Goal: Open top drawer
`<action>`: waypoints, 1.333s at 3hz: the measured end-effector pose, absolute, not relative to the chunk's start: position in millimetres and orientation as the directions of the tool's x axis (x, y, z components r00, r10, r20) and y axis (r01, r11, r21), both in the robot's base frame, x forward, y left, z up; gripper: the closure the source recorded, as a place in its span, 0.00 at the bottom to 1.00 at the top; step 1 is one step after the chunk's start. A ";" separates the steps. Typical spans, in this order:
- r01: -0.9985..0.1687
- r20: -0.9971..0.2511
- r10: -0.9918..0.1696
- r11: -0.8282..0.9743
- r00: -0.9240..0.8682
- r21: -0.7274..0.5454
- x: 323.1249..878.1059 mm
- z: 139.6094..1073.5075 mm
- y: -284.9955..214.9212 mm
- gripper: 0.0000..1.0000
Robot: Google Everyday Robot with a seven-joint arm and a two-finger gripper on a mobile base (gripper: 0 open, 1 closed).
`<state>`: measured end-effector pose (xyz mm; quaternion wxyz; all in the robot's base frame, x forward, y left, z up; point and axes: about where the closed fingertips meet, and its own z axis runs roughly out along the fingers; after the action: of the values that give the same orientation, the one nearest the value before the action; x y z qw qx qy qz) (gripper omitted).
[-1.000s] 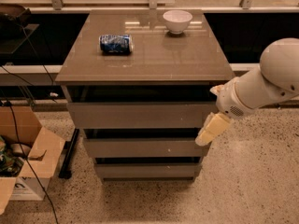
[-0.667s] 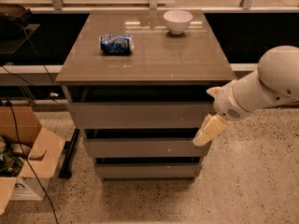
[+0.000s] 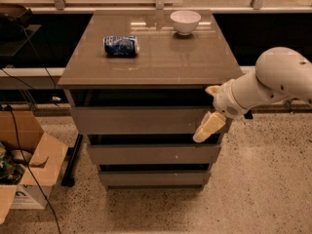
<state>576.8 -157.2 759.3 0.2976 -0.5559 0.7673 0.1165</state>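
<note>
The gripper [image 3: 210, 123], at the right end of the top drawer [image 3: 136, 120], looks like smooth cream plastic. The drawer front is smooth and a bit shiny. The cabinet top [image 3: 161, 57] is glossy. The left cardboard box [image 3: 34, 167] is matt. The floor [image 3: 263, 189] is speckled stone.

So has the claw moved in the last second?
Yes. The claw has shifted left, further over the right end of the top drawer.
</note>
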 end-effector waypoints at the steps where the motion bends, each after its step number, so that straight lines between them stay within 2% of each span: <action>1: -0.929 -0.584 -0.779 0.355 -0.228 -0.110 593.6 733.9 -151.7 0.00; 3: -0.927 -0.576 -0.767 0.372 -0.283 -0.040 624.9 686.5 -142.4 0.00; 4: -0.929 -0.573 -0.763 0.369 -0.299 -0.007 636.5 675.7 -140.3 0.18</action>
<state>636.5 -140.3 675.7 0.2506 -0.5364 0.7886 0.1662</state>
